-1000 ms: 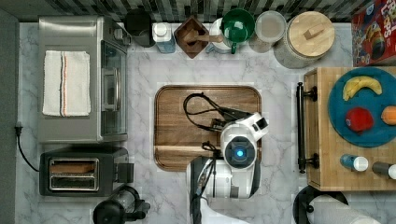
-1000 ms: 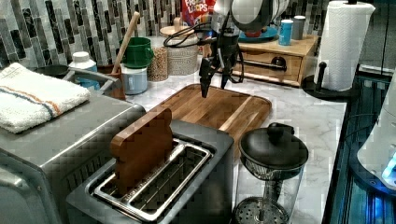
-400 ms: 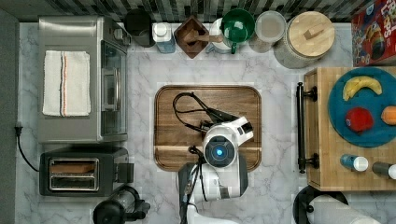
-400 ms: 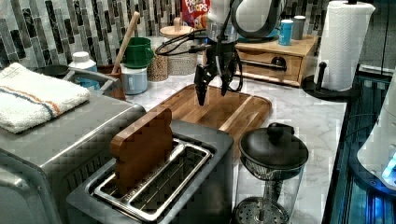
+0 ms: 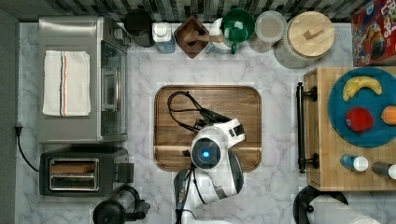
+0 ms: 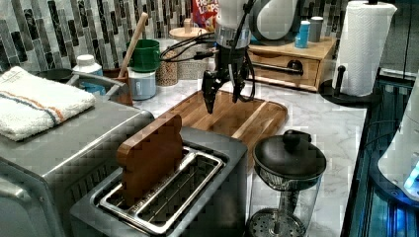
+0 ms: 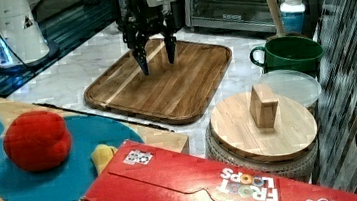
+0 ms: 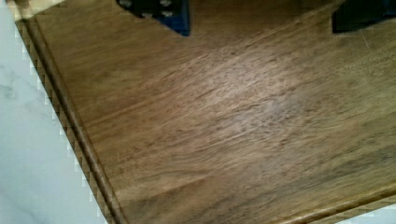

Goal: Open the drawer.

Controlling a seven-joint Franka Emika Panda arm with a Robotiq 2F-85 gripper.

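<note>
Jaws (image 7: 157, 56) spread, holding nothing, pointing down above the dark wooden tray (image 5: 243, 100) mid-worktop (image 5: 280, 93); wrist view has tray grain beneath both fingertips (image 8: 161, 11). The drawer (image 5: 312, 128) sits at the top view's right, well apart from the jaws, its black bar handle (image 5: 300, 127) facing the tray. Blue plate (image 5: 373, 135) of fruit rests on top.

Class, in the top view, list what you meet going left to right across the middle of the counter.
Toaster oven → wooden tray → black bar handle → drawer → blue plate.
</note>
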